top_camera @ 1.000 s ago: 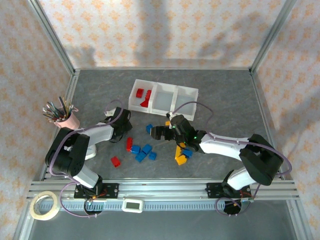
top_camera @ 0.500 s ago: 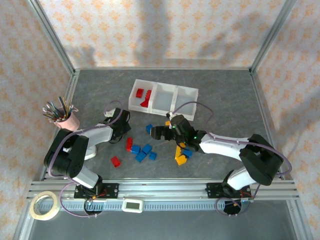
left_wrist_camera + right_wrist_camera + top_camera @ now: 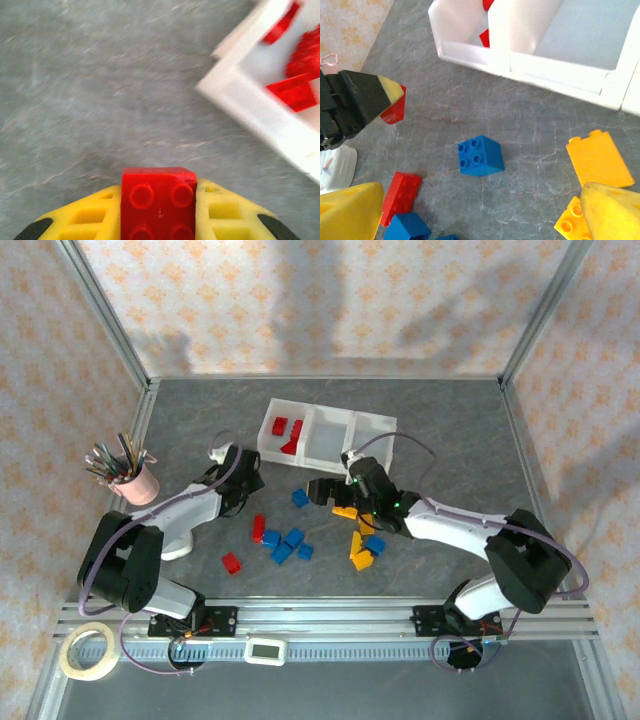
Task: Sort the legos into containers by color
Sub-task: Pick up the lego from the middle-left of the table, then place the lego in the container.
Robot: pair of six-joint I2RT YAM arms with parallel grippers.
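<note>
Grip change: left fingers, now clamping small red plastic lego brick, are nearing red-filled end of translucent white plastic bin row by far edge of desk, drop pending; right fingers staying open.

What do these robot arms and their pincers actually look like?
The left arm and right arm have white links, black joints and looping thin purple cables. The fingers are yellow latticed wedges with black backs.

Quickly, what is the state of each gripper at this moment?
The left gripper is closed, holding a red lego.
The right gripper is open and holds nothing.
</note>
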